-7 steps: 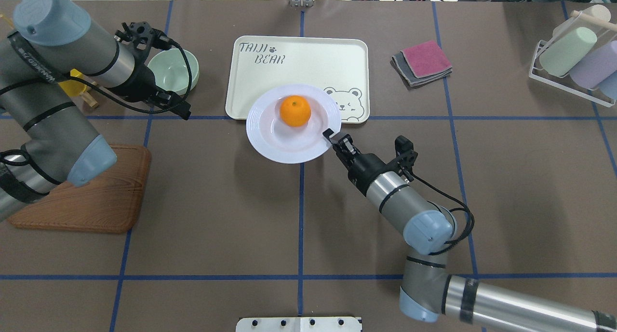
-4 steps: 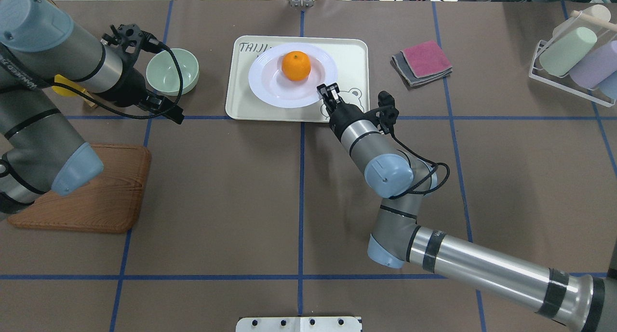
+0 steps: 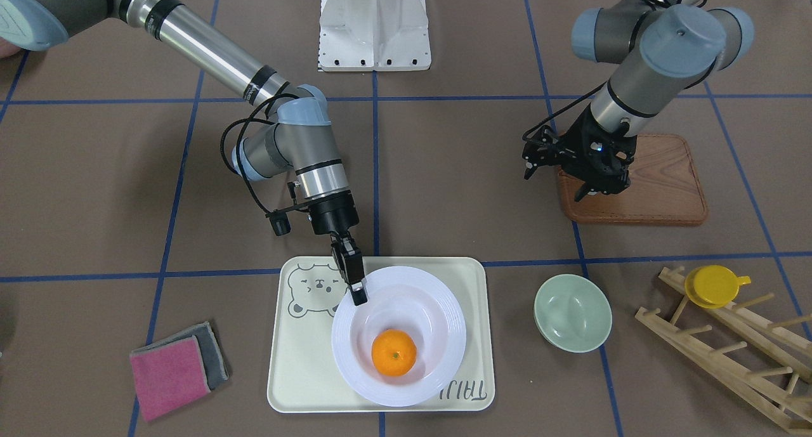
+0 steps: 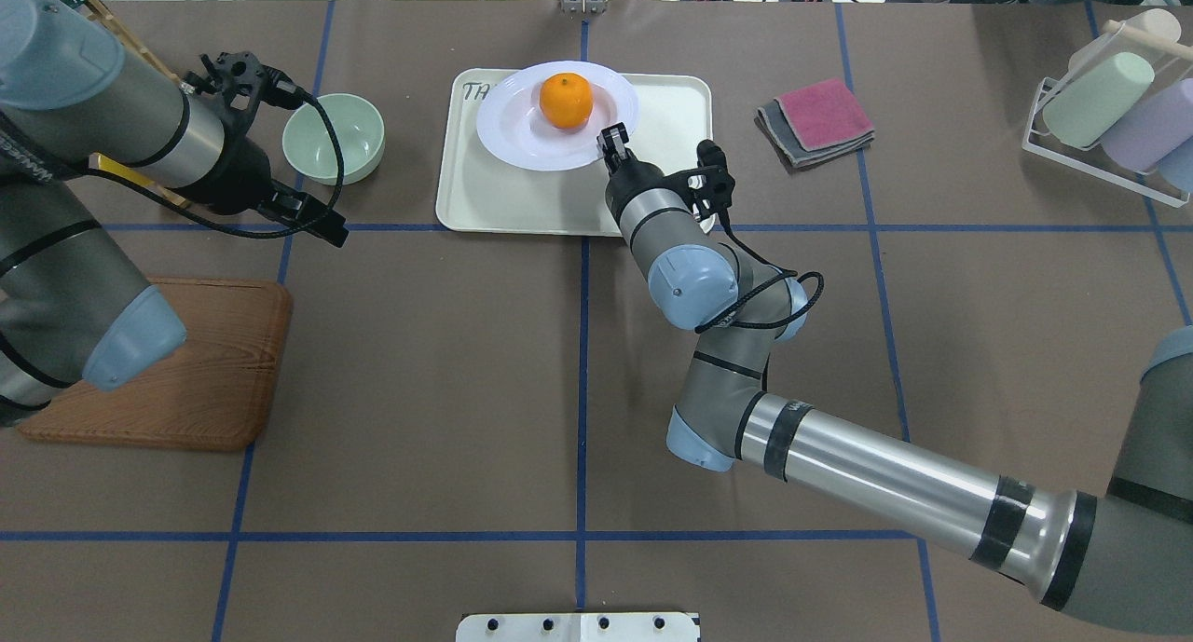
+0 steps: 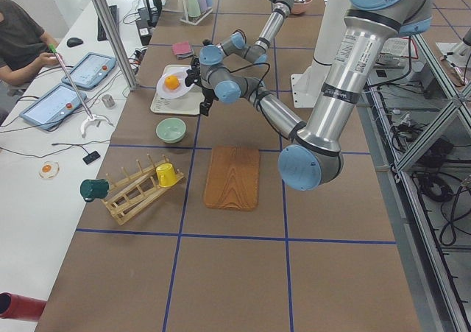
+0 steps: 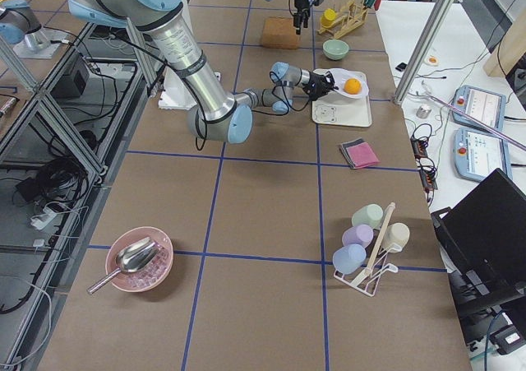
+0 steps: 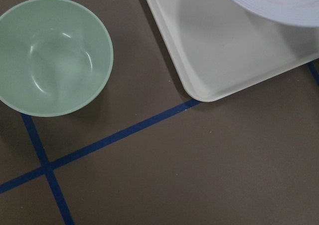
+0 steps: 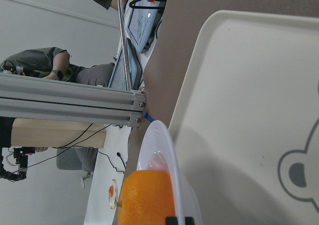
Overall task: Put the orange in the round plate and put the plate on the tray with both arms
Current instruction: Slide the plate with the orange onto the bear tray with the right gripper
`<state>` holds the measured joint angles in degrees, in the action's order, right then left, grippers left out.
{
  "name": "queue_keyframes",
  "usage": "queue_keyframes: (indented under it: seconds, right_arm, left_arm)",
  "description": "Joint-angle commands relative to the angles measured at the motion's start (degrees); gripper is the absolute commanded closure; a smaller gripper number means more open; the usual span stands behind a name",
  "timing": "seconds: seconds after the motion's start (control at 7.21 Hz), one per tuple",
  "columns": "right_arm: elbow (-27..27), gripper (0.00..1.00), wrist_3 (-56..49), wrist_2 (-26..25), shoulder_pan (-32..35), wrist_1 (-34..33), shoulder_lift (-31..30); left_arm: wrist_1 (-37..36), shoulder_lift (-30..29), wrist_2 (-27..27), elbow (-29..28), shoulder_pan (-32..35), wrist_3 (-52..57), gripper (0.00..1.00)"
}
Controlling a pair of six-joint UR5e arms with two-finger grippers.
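Note:
The orange (image 4: 566,100) (image 3: 394,352) lies in the sunken centre of the round white plate (image 4: 522,129) (image 3: 438,348). My right gripper (image 4: 610,143) (image 3: 358,294) is shut on the plate's near rim. It holds the plate a little above the far part of the cream tray (image 4: 522,199) (image 3: 298,361); the right wrist view shows the plate (image 8: 167,155) edge-on, clear of the tray (image 8: 249,110). My left gripper (image 4: 312,218) (image 3: 602,189) hangs open and empty over the table, left of the tray, near the wooden board.
A pale green bowl (image 4: 334,137) (image 7: 52,55) stands left of the tray. A brown wooden board (image 4: 177,372) lies under the left arm. Folded pink and grey cloths (image 4: 818,120) lie right of the tray. A cup rack (image 4: 1109,111) stands at the far right, and a wooden rack holds a yellow cup (image 3: 713,285).
The right gripper has carried the plate with the orange from the tray's near edge out over the tray's far part. The left arm has drawn back a little to the left.

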<state>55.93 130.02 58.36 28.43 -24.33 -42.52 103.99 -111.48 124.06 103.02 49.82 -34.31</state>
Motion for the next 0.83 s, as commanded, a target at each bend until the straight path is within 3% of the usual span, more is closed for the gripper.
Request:
queue_keyframes:
  seconds: [0.0, 0.14, 0.28, 0.55, 0.69]
  right_arm:
    - [-2.1, 0.57, 0.1, 0.7, 0.0, -0.1, 1.0]
    - [-1.3, 0.1, -0.1, 2.3, 0.4, -0.1, 0.5]
    - [4.5, 0.01, -0.2, 2.9, 0.3, -0.2, -1.9]
    - [23.4, 0.01, -0.8, 2.9, -3.1, -1.1, -14.0]
    - [28.1, 0.01, -1.3, 3.0, -4.4, -1.2, -17.2]
  left_arm:
    - [0.1, -0.1, 0.0, -0.1, -0.1, 0.0, 0.01]
    - [0.1, -0.1, 0.0, -0.2, -0.2, 0.0, 0.01]
    - [0.1, -0.1, 0.0, -0.1, -0.2, -0.1, 0.01]
    - [0.2, -0.1, -0.2, -0.4, -0.3, -1.2, 0.01]
    - [0.3, -0.1, -0.3, -0.6, -0.3, -1.1, 0.01]
